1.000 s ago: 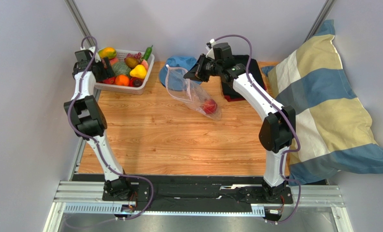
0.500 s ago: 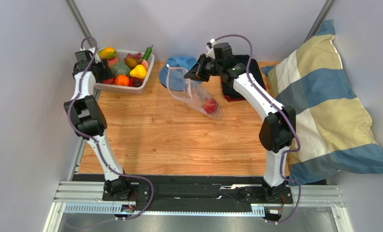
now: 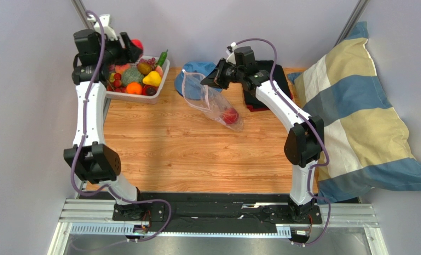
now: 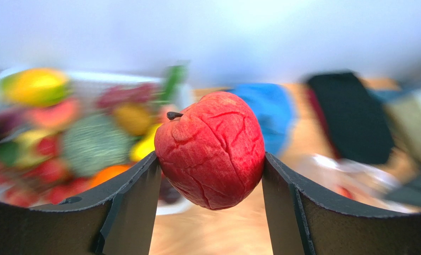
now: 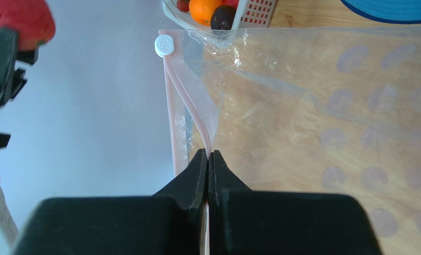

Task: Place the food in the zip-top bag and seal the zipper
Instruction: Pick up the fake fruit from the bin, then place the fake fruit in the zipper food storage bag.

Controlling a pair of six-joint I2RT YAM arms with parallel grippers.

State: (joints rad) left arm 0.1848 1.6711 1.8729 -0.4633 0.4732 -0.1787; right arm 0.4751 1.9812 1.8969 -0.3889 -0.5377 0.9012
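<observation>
My left gripper [image 3: 133, 49] is shut on a wrinkled red toy fruit [image 4: 210, 149] and holds it in the air over the white basket's [image 3: 160, 79] far side. The basket holds several more toy foods, among them a yellow one [image 3: 152, 78] and an orange one [image 3: 134, 88]. My right gripper [image 5: 208, 154] is shut on the pinkish zipper strip [image 5: 188, 111] and holds the clear zip-top bag [image 3: 211, 103] up by its mouth. A red fruit [image 3: 229, 116] lies in the bag's low end on the table. The zipper's white slider [image 5: 164, 45] sits at the strip's end.
A blue bucket hat [image 3: 196, 70] lies behind the bag. A black and red object [image 3: 256, 101] lies under my right arm. A striped pillow [image 3: 367, 117] fills the right side. The grey wall is close behind the basket.
My left arm has risen out of the basket with the red fruit in its jaws and shifted right. The right gripper and the bag have stayed put.
</observation>
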